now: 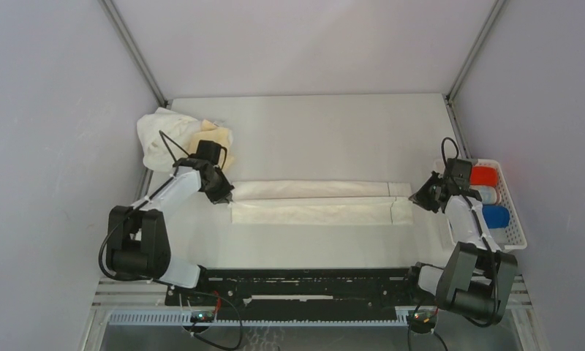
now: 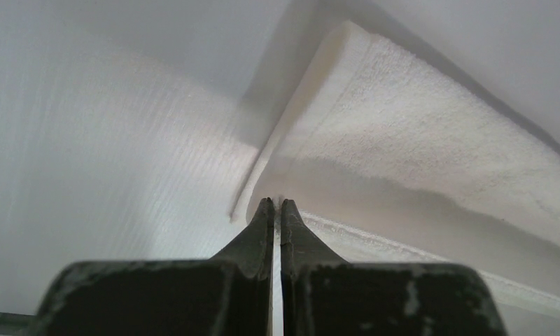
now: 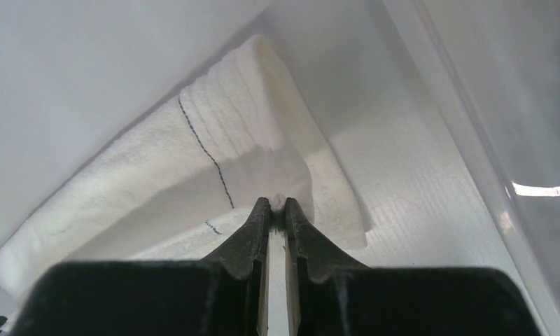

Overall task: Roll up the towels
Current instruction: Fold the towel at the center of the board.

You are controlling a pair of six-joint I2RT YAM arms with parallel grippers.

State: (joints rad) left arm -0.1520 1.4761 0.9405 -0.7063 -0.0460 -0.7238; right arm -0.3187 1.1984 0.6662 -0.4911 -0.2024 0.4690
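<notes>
Here, a long white towel point(image 1: 311, 202), folded lengthwise into two parallel strips, lies stretched on the table point(image 1: 311, 131) between the two grippers. The left gripper point(image 1: 224, 192) sits at the towel's left end. In its wrist view its jaws are pressed together at the cloth's edge point(image 2: 417, 140), a sliver of white shows between the tips point(image 2: 277, 203), and the upper layer lifts away ahead of them. The right gripper point(image 1: 422, 197) is at the opposite end, clenched on the towel's corner point(image 3: 193, 161), with a small tuft of white terry peeking out between its fingertips point(image 3: 277, 203). A thin dark stitched line crosses the cloth just ahead of those fingers.

Beyond the left gripper, toward the far left corner, lie a crumpled white towel point(image 1: 158, 135) and a cream towel point(image 1: 215, 139), touching each other. Just beside the right gripper on its outer side stands a white slatted basket point(image 1: 518, 223) holding three rolls: a red towel point(image 1: 483, 175), a light-blue patterned towel point(image 1: 487, 194) and a royal blue towel point(image 1: 496, 216).
</notes>
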